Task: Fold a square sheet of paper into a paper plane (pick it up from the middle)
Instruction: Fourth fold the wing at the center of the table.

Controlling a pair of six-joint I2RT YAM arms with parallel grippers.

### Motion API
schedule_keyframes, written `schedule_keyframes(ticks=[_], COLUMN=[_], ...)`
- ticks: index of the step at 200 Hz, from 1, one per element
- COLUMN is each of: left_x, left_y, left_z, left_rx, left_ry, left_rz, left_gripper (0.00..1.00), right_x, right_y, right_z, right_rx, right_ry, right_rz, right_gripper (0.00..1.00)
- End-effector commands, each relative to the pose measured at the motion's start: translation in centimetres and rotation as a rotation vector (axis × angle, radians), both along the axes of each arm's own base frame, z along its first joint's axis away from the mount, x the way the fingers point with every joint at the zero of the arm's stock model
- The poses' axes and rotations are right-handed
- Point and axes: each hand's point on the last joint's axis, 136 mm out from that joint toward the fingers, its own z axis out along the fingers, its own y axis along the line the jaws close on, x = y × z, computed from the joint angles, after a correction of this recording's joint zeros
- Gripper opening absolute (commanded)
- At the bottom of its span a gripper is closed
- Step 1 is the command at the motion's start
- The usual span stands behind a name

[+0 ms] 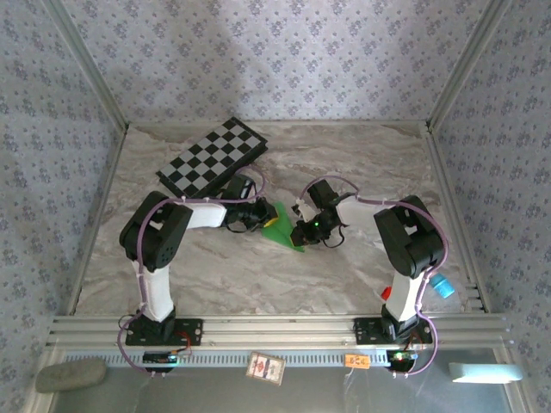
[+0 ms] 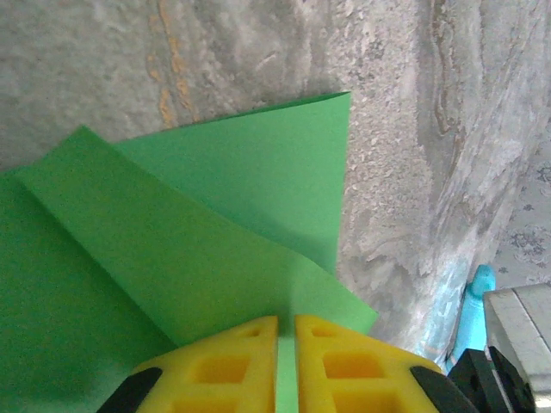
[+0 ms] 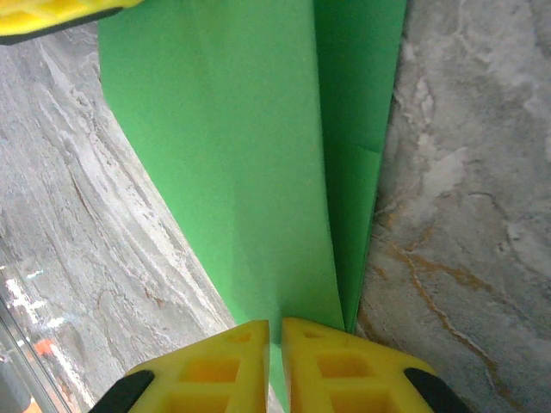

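The left tool (image 2: 286, 331) is clenched on one edge of the green plane (image 2: 215, 224). The right tool (image 3: 275, 331) is clenched on a folded edge from the opposite side. The plane sits between both tools over the marbled surface (image 3: 465, 215), with a checkered board (image 1: 213, 155) beyond the left tool.

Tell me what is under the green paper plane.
The grey marbled table lies under the paper plane, showing on both sides. The patch directly beneath is covered, so anything there cannot be seen.
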Motion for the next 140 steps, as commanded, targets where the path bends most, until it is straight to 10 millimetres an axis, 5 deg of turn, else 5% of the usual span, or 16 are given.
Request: schedule_keyframes(ticks=[1,140], left_x=[0.4,1.6], left_y=[0.0,2.6], left_z=[-0.4,-2.2], left_rx=[0.020,0.132], left_ry=[0.004,-0.028], left_rz=[0.008,-0.015], left_gripper=[0.13,0.12], right_x=[-1.1,-2.9], right_y=[-2.0,-4.1], right_z=[-2.4,-4.0], right_rx=[-0.103,-0.246], right_ry=[0.066,0.141], right_rz=[-0.011,-0.036], right_gripper=[0.16,0.15])
